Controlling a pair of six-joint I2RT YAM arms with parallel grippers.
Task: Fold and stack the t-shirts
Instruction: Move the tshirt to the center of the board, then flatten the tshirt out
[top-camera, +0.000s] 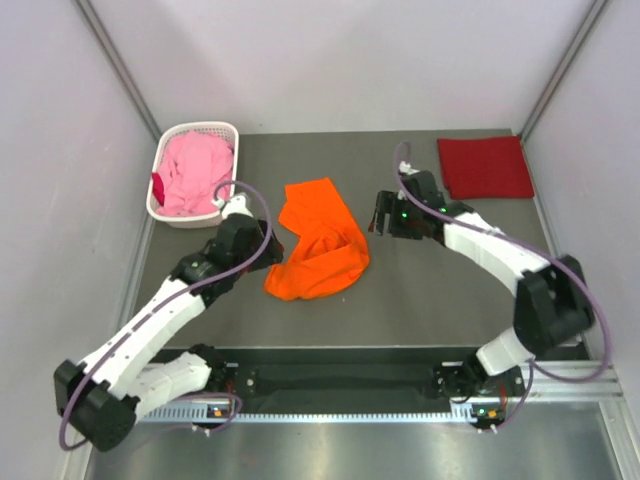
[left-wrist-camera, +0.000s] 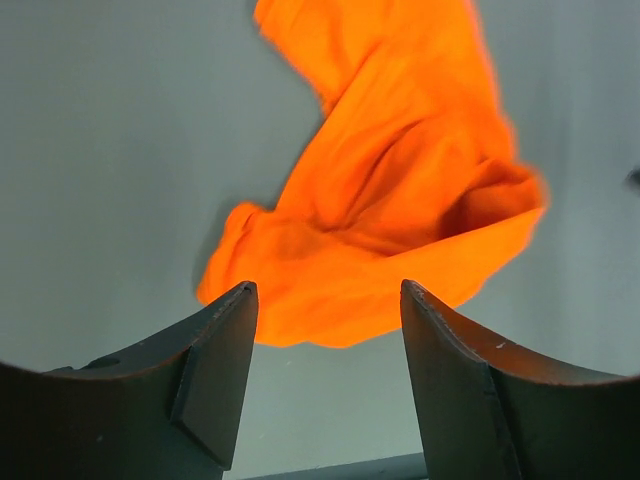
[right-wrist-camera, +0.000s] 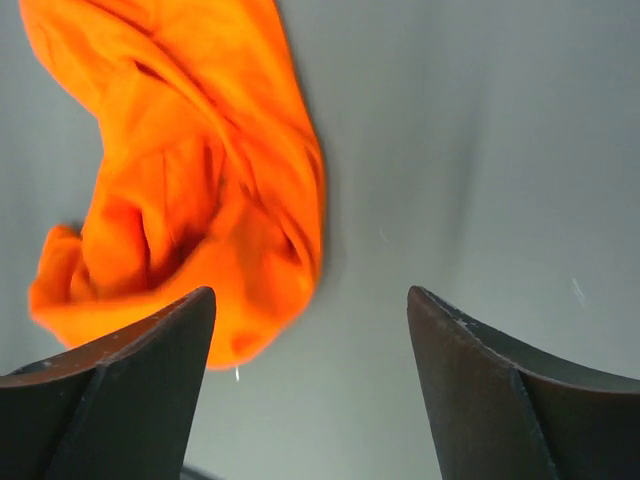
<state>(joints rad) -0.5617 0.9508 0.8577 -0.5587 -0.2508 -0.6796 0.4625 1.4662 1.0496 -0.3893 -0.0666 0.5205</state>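
The bright orange t-shirt (top-camera: 318, 240) lies crumpled in the middle of the table. It also shows in the left wrist view (left-wrist-camera: 390, 190) and the right wrist view (right-wrist-camera: 190, 170). My left gripper (top-camera: 265, 255) is open and empty just off the shirt's left edge, its jaws (left-wrist-camera: 328, 290) above bare table. My right gripper (top-camera: 380, 213) is open and empty just right of the shirt, also over bare table (right-wrist-camera: 312, 295). The dark red t-shirt (top-camera: 485, 167) lies folded flat at the back right. The pink t-shirt (top-camera: 192, 172) is bunched in the basket.
The white lattice basket (top-camera: 203, 128) stands at the back left, close to the left arm. The table surface (top-camera: 420, 290) is grey, with side walls left and right. A black rail runs along the near edge (top-camera: 340, 380).
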